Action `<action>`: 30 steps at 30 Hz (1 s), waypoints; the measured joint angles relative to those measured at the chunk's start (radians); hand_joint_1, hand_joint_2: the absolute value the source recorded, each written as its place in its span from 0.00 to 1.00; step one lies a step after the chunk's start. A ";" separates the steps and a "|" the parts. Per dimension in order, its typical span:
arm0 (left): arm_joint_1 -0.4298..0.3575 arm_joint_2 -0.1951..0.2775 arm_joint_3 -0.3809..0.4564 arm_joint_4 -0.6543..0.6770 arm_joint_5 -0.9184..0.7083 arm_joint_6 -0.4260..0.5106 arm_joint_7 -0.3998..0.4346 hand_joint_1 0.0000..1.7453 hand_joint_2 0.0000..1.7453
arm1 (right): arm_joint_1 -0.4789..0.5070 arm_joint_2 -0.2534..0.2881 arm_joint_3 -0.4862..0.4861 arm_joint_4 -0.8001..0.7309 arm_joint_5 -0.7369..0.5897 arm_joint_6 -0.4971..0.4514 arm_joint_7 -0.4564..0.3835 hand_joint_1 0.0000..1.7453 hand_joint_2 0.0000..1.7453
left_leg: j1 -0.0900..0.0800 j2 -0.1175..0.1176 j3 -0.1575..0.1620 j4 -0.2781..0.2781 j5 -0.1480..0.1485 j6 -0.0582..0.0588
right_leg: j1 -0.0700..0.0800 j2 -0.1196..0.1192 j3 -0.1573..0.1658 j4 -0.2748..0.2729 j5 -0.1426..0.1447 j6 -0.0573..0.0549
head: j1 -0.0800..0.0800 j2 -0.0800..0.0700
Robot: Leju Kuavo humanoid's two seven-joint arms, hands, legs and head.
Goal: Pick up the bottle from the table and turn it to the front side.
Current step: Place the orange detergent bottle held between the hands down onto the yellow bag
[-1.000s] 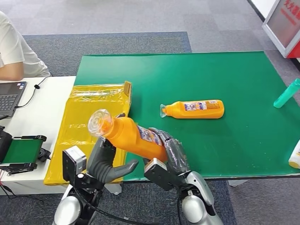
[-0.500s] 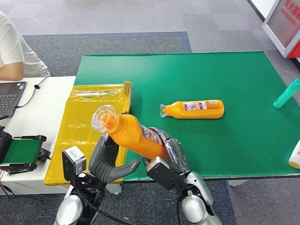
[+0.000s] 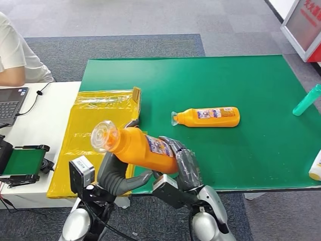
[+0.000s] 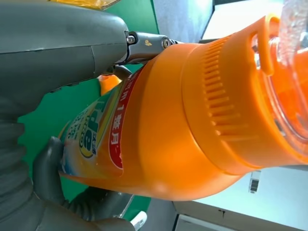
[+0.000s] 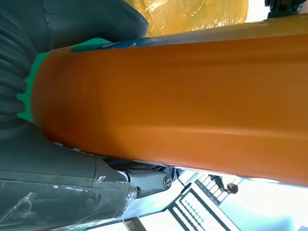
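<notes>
Bottle [image 3: 140, 147] base hidden inside right robot hand [image 3: 184, 165], which grasps it; left robot hand [image 3: 115, 173] cradles its neck.

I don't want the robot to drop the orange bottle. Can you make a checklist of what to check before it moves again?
1. Right hand holds the held bottle's base end: ok.
2. Left hand is under the bottle near its neck: ok; how firmly it grips: cannot tell.
3. Clear cap is on: ok.
4. Label faces front: cannot tell; part of the label shows in the left wrist view.
5. Second orange bottle lies apart on the green mat: ok.
6. Yellow bag lies below the cap end, not touching: ok.
</notes>
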 joint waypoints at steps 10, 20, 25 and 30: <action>-0.006 0.002 -0.014 0.002 -0.006 0.050 -0.011 0.00 1.00 | 0.010 0.000 0.011 -0.013 0.037 -0.046 -0.016 1.00 1.00 | 0.000 0.000 0.000 0.000 0.000 0.000 | 0.000 0.000 0.000 0.000 0.000 0.000 | 0.000 0.000; -0.030 0.004 -0.041 0.002 -0.020 0.089 -0.017 0.94 1.00 | 0.004 -0.001 0.030 -0.049 0.051 -0.070 -0.022 1.00 1.00 | 0.000 0.000 0.000 0.000 0.000 0.000 | 0.000 0.000 0.000 0.000 0.000 0.000 | 0.000 0.000; -0.043 0.008 -0.063 0.002 -0.017 0.091 -0.021 1.00 1.00 | -0.005 -0.003 0.039 -0.055 0.044 -0.076 -0.017 1.00 1.00 | 0.000 0.000 0.000 0.000 0.000 0.000 | 0.000 0.000 0.000 0.000 0.000 0.000 | 0.000 0.000; -0.062 0.008 -0.073 0.002 -0.016 0.092 -0.021 1.00 1.00 | -0.010 -0.004 0.043 -0.061 0.037 -0.083 -0.017 1.00 1.00 | 0.000 0.000 0.000 0.000 0.000 0.000 | 0.000 0.000 0.000 0.000 0.000 0.000 | 0.000 0.000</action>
